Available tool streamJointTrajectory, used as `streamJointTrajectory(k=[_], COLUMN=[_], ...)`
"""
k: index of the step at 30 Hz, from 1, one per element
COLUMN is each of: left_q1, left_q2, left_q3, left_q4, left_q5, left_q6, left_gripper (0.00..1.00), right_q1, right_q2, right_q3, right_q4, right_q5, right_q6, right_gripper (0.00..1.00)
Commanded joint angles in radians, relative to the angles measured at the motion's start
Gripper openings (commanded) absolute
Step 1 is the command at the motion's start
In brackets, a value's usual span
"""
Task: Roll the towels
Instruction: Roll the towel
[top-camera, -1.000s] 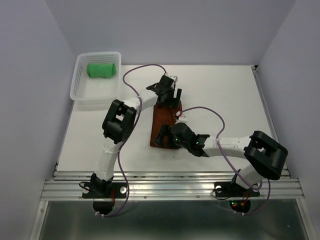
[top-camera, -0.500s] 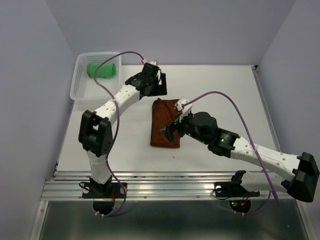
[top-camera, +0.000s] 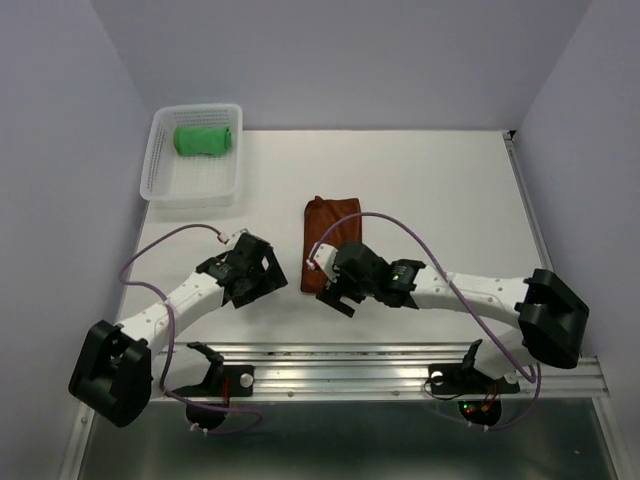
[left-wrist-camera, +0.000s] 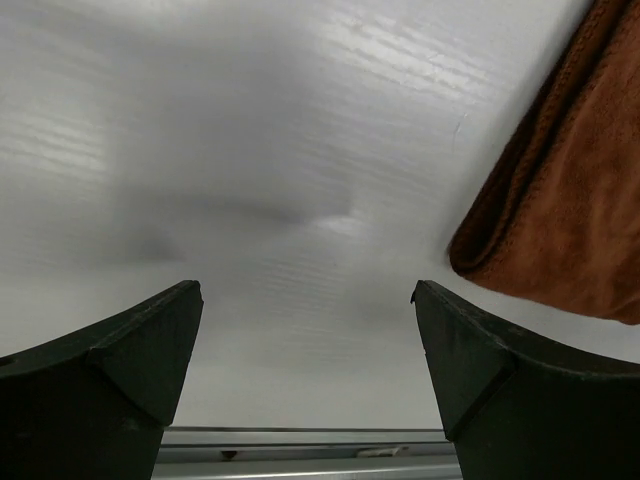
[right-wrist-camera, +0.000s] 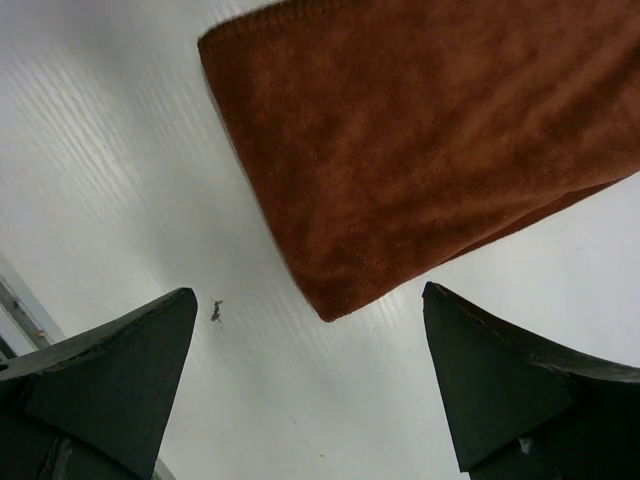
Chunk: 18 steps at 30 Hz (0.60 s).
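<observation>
The right pincer (right-wrist-camera: 308, 295) hangs released, its jaws spread wide and holding nothing, low over the near end of the rust-brown towel (top-camera: 333, 218). That towel lies flat on the desk (top-camera: 440, 190) as a long strip running away from the arms, and it looks folded double at the edge. The left pincer (left-wrist-camera: 305, 292) is likewise spread and empty. It sits over bare desk just beside the towel's near left corner, not touching the cloth. The green towel (top-camera: 203, 138) lies as a tight roll inside the white basket (top-camera: 190, 190) at the far left corner, so that half of the job looks done and the brown one is the piece in hand. The step appears to be the approach to the near hem, with no roll begun. The next move calls for the right pincer to come down until one finger slips under the hem, catching every layer and not only the top one. The left pincer needs to shift sideways onto the cloth to take the other corner. Both should then turn the edge over evenly, away from the arms, so the roll does not run crooked.
</observation>
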<state>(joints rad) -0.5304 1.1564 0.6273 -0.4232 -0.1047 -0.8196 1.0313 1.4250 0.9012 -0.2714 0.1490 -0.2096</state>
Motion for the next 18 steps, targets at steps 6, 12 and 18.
streamJointTrajectory(k=[6, 12, 18], left_q1=[-0.003, -0.002, -0.003], left_q2=[-0.109, -0.078, -0.061], left_q3=[-0.032, -0.018, -0.018], left_q4=[0.011, 0.018, 0.031], left_q5=[0.017, 0.010, 0.007], left_q6=[-0.072, -0.052, -0.049], left_gripper=[0.99, 0.99, 0.99], right_q1=[0.026, 0.035, 0.035], right_q2=[0.196, 0.255, 0.298], right_q3=[0.103, 0.108, 0.093], right_q4=[-0.052, -0.016, 0.029], right_q5=[0.109, 0.110, 0.095], right_q6=[-0.065, -0.085, -0.111], right_gripper=[0.91, 0.72, 0.50])
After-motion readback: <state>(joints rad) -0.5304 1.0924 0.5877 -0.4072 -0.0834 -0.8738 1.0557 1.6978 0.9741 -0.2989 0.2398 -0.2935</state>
